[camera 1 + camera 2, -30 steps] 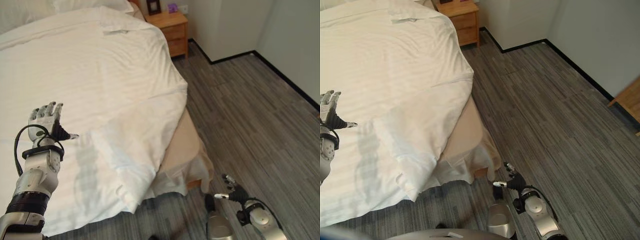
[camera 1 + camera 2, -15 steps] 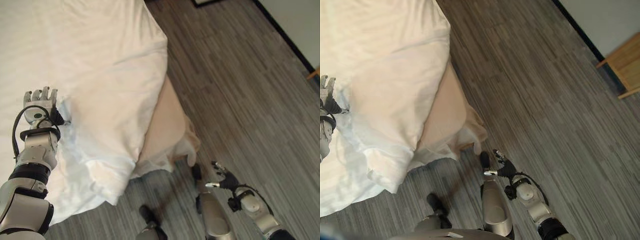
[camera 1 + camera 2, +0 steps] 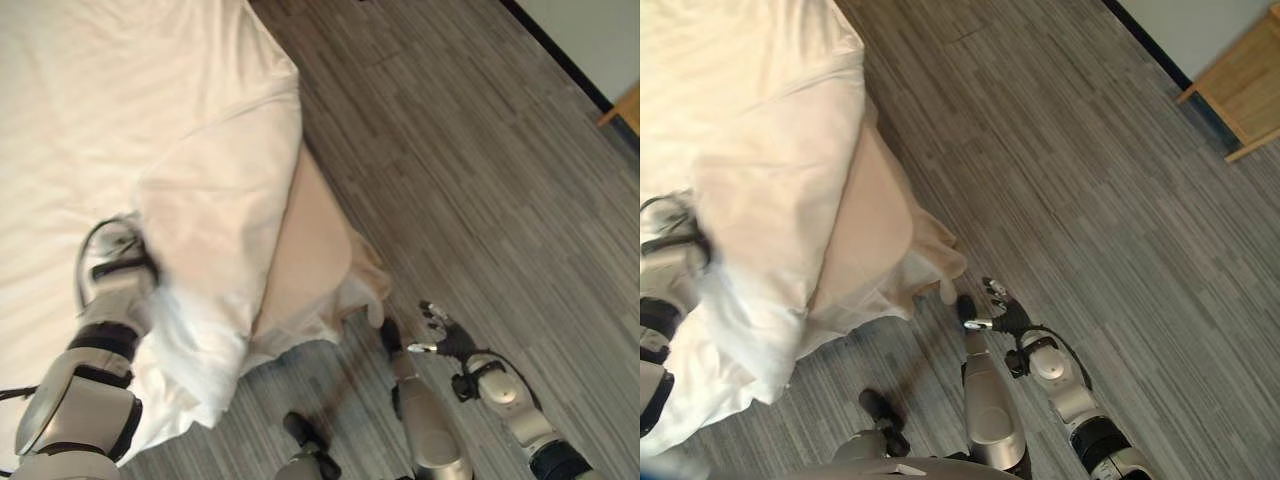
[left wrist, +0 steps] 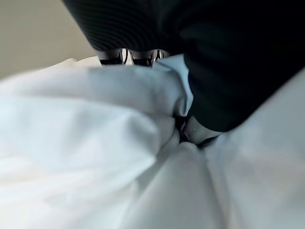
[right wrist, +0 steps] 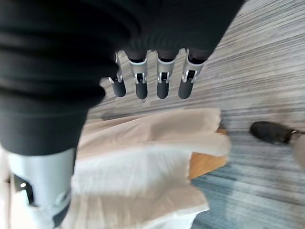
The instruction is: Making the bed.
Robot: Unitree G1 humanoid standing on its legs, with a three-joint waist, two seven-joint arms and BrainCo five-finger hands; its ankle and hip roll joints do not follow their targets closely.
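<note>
**Left hand sunk into the duvet at the bed's corner**

Half a second ago the left hand stood upright with its fingers showing above the white duvet; now the left hand (image 3: 118, 250) has dropped into the cloth near the folded-back corner, and a ridge of the duvet (image 3: 215, 195) bunches up just beside it. The whole view has also swung further down and to the right, so less of the bed top shows and more floor shows than before. In the left wrist view, white cloth (image 4: 119, 157) is gathered tightly against the dark cover, with dark fingertips (image 4: 112, 59) peeking over a fold; whether the fingers grip the cloth I cannot tell. The right hand (image 3: 440, 332) hangs low beside the bed much as it did, well clear of the bedding, its fingers (image 5: 163, 78) straight and relaxed, holding nothing.

The duvet lies over most of the bed, its lower corner turned back and drooping off the edge toward the floor. Beneath that corner the beige mattress side (image 3: 300, 260) is bare, and a pale bed skirt (image 3: 365, 290) hangs crumpled at the corner, over a bit of wooden frame (image 5: 207, 164). The floor (image 3: 480, 180) is grey striped planking. At the far right a dark skirting runs along a pale wall (image 3: 1170, 20), with a light wooden piece of furniture (image 3: 1240, 85) standing next to it.
</note>
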